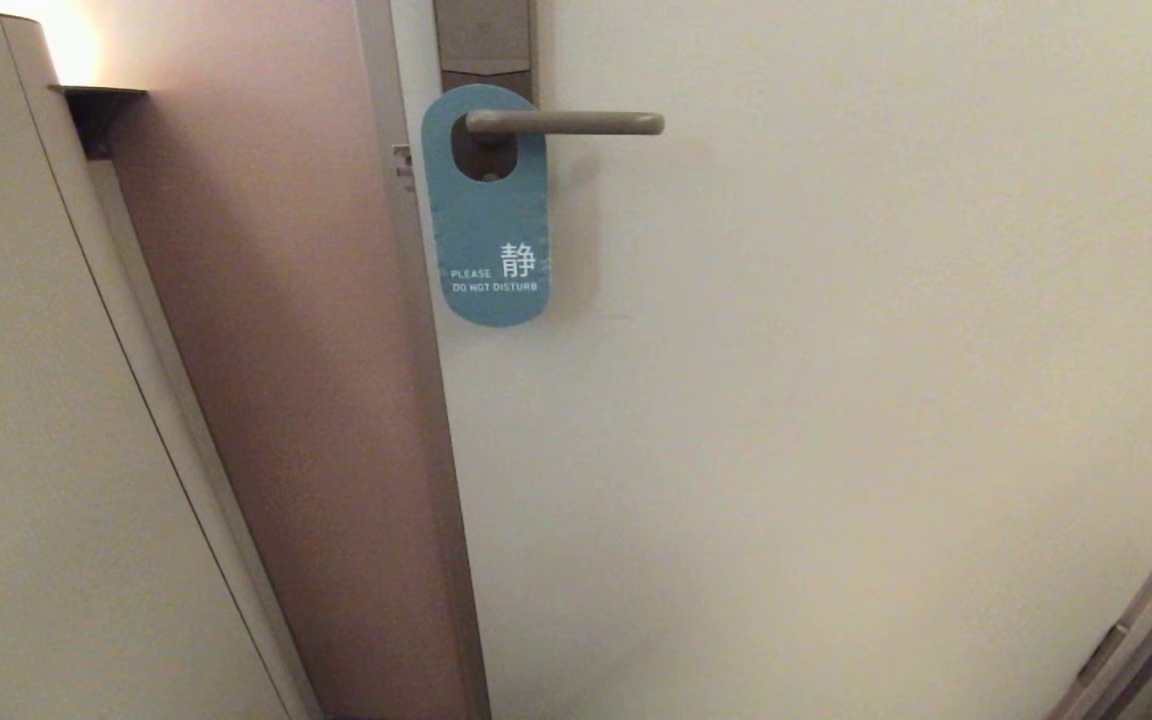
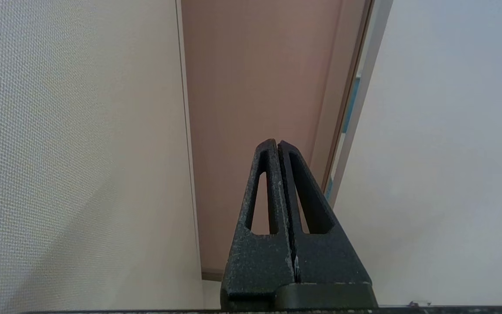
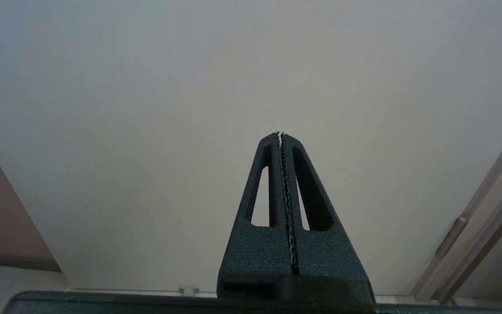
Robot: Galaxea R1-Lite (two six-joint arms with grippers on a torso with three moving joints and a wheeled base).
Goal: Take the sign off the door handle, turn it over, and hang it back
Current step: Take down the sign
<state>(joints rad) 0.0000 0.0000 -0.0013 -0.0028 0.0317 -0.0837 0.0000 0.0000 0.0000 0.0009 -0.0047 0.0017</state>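
The sign (image 1: pixel 489 225) hangs on the door handle (image 1: pixel 576 123) by its oval hole, blue "PLEASE DO NOT DISTURB" side facing me, flat against the door. The handle is a slim horizontal lever on a tall brown-grey backplate (image 1: pixel 485 40). Neither gripper shows in the head view. My left gripper (image 2: pixel 277 143) is shut and empty, low down, pointing level toward the door frame; thin blue slivers show in the frame's gap to the right of it. My right gripper (image 3: pixel 281 135) is shut and empty, low in front of the bare door.
The white door (image 1: pixel 836 400) fills the right. A grey door frame (image 1: pixel 416 400) and a pinkish-brown wall panel (image 1: pixel 286 400) lie left of it, then a beige wall (image 1: pixel 26 450). A hinge-side frame (image 1: pixel 1146 620) shows at the lower right.
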